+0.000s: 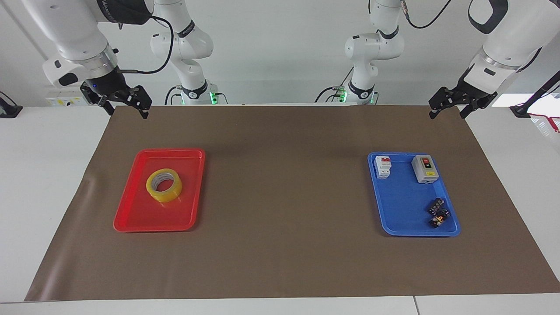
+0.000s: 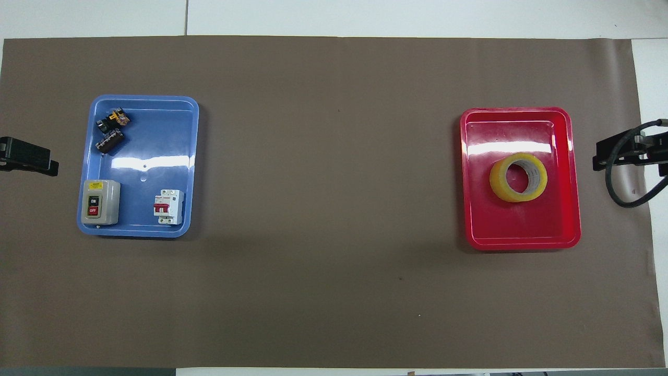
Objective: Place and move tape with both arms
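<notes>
Both arms hang raised over the brown-papered tabletop [image 1: 280, 262], right tool [image 1: 124, 107] and left tool [image 1: 447, 108] spread and empty, tape [image 1: 164, 185] in the red tray [image 1: 131, 221].

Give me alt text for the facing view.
A roll of yellow tape lies in a red tray; a blue tray holds small electrical parts. Both grippers, right and left, hang open, holding nothing.
</notes>
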